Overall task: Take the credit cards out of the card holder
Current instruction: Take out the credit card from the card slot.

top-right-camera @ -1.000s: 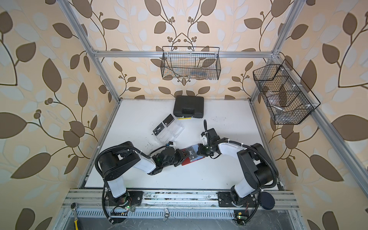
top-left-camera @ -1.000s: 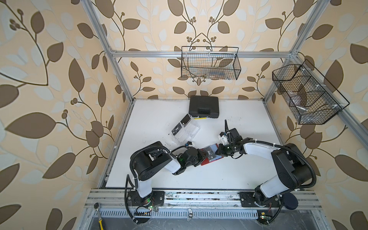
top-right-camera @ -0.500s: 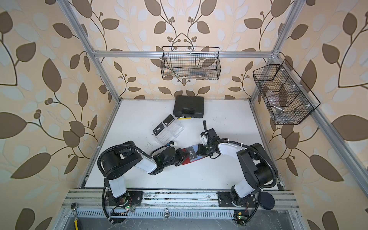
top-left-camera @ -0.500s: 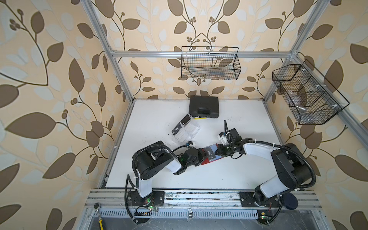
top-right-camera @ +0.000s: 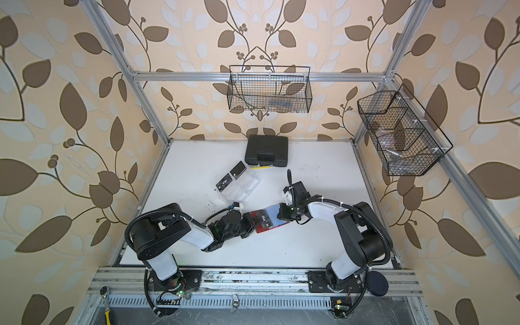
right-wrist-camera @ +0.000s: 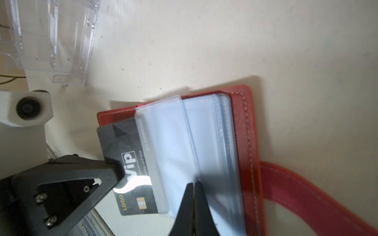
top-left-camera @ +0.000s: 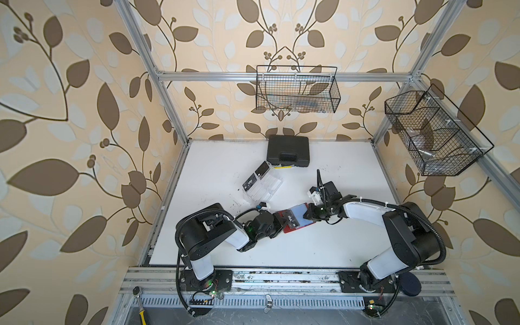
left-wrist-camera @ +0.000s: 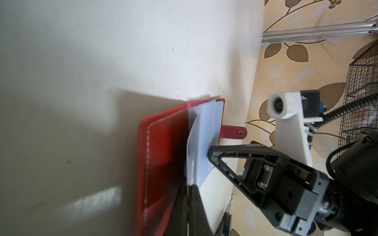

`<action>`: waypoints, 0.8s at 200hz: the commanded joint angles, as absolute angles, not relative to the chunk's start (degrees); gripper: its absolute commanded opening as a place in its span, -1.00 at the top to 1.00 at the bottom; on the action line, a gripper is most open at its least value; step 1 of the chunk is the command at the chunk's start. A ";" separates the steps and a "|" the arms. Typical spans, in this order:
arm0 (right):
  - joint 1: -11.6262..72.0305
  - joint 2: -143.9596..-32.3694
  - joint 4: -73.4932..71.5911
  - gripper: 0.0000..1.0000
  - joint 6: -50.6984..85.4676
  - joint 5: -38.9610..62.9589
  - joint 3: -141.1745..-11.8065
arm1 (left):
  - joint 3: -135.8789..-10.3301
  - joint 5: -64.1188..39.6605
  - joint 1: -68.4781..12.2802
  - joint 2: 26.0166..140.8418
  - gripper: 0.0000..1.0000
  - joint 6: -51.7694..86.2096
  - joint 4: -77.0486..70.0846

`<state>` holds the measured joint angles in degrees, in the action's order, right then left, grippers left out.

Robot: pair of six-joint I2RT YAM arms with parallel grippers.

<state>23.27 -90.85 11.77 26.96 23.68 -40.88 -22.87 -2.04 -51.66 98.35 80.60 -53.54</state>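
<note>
The red card holder [top-left-camera: 291, 228] [top-right-camera: 281, 224] lies open mid-table between both arms, its clear sleeves up. A black "Vip" credit card [right-wrist-camera: 122, 147] [top-left-camera: 289, 219] sticks about halfway out of one sleeve. My left gripper [left-wrist-camera: 189, 187] [top-left-camera: 280, 223] is shut on that card's free edge; its fingers [right-wrist-camera: 110, 171] cover part of the lettering. My right gripper [right-wrist-camera: 193, 183] [top-left-camera: 306, 215] is shut, with its tips resting on the sleeves [right-wrist-camera: 204, 132] at the holder's other side. Two more black credit cards [top-left-camera: 250, 184] [top-left-camera: 262, 170] stand in the clear tray.
A clear acrylic tray [top-left-camera: 271, 185] [right-wrist-camera: 51, 40] sits just behind the holder. A black plastic case [top-left-camera: 288, 150] lies at the back. Wire baskets hang on the back wall [top-left-camera: 298, 90] and the right wall [top-left-camera: 433, 135]. The holder's red strap [right-wrist-camera: 306, 194] trails towards my right arm.
My left gripper has closed on the black card's edge. The holder and my right arm have stayed where they were.
</note>
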 commanded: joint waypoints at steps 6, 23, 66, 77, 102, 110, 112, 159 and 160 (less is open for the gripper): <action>23.64 -92.21 15.14 1.00 26.18 21.35 -39.76 | -23.13 -3.20 -50.48 91.98 1.00 75.64 -46.58; 23.64 -91.52 15.45 1.00 25.71 21.34 -40.25 | -25.19 -4.39 -49.95 87.32 1.00 71.55 -38.71; 23.64 -89.07 15.81 1.00 25.15 21.19 -41.53 | -27.19 -6.86 -46.53 77.33 1.00 65.14 -26.90; 23.57 -88.18 15.99 0.91 24.97 21.14 -41.83 | -27.98 -7.54 -45.71 75.84 1.00 63.91 -24.45; 23.50 -85.74 16.51 0.50 24.44 20.37 -42.53 | -29.28 -9.25 -44.07 73.39 1.00 62.11 -21.42; 23.47 -84.65 16.69 0.33 23.87 20.01 -42.70 | -29.45 -9.84 -43.33 72.75 1.00 61.60 -20.72; 23.53 -84.42 16.81 0.29 23.77 19.92 -42.69 | -29.60 -10.02 -43.15 72.59 1.00 61.43 -20.49; 23.56 -77.45 17.10 -0.69 21.18 18.46 -42.49 | -33.08 -13.05 -39.55 69.56 1.00 56.65 -12.59; 23.56 -77.31 16.99 -0.71 21.14 18.50 -42.47 | -33.19 -13.16 -39.46 69.54 1.00 56.54 -12.45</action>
